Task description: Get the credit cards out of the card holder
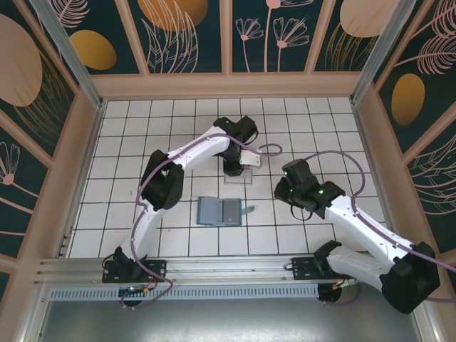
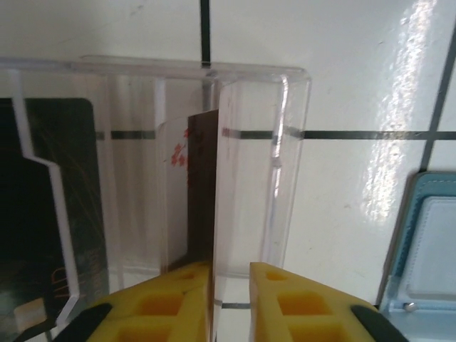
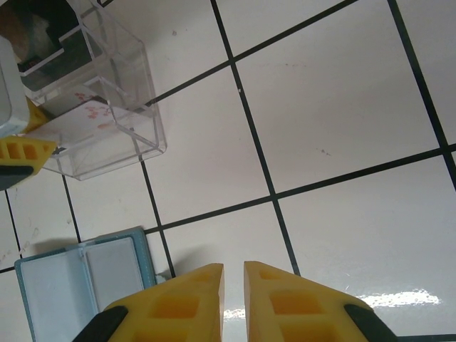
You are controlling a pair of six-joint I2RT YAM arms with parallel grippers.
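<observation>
Credit card [image 2: 203, 185] stands on edge against one finger of the left end effector [image 2: 231, 269], jaws slightly parted around it, down inside the clear tray [image 2: 285, 142] near the open card holder [image 2: 427, 242]: spread wider, then lift straight up so nothing drags it out.

card holder [image 1: 221, 211]: on table [image 1: 142, 128], before tray [image 1: 239, 176] | cards [image 2: 43, 214]: in tray
</observation>
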